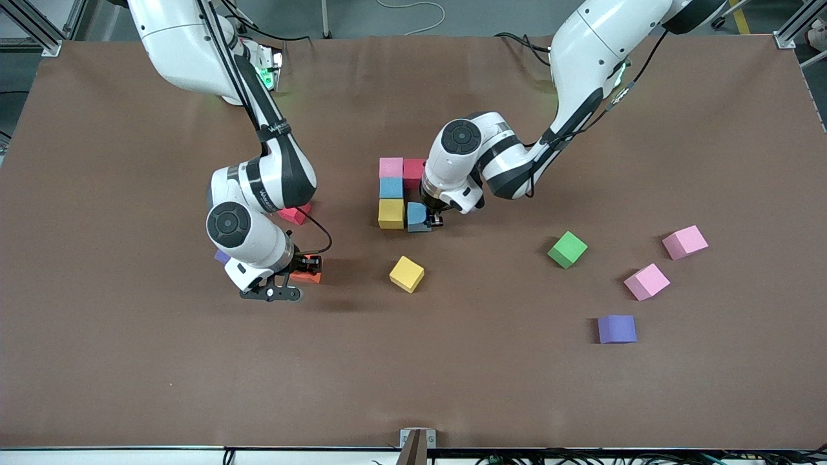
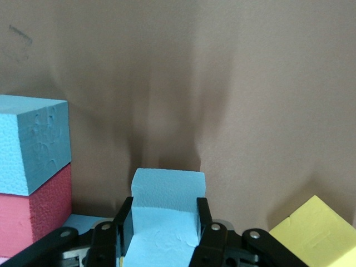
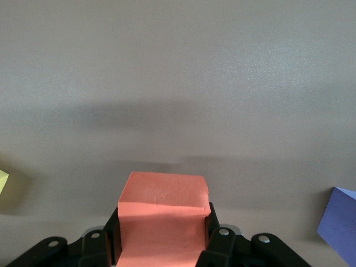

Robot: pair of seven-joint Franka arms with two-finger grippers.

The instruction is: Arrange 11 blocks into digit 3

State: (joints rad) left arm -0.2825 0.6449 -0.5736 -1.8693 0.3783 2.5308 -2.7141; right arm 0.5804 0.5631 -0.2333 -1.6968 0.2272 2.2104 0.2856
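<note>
A partial figure stands mid-table: pink block [image 1: 391,167], red block [image 1: 413,172], light blue block [image 1: 391,188], yellow block [image 1: 391,213]. My left gripper [image 1: 428,221] is shut on a second light blue block [image 1: 417,214] right beside that yellow block; it shows between the fingers in the left wrist view [image 2: 167,214]. My right gripper [image 1: 302,271] is shut on an orange block [image 1: 307,271], low over the table toward the right arm's end; it also shows in the right wrist view [image 3: 163,219].
Loose blocks: yellow [image 1: 407,274], green [image 1: 567,249], two pink [image 1: 685,242] [image 1: 646,281], purple [image 1: 616,329]. A red block [image 1: 294,214] and a partly hidden purple block [image 1: 222,256] lie by the right arm.
</note>
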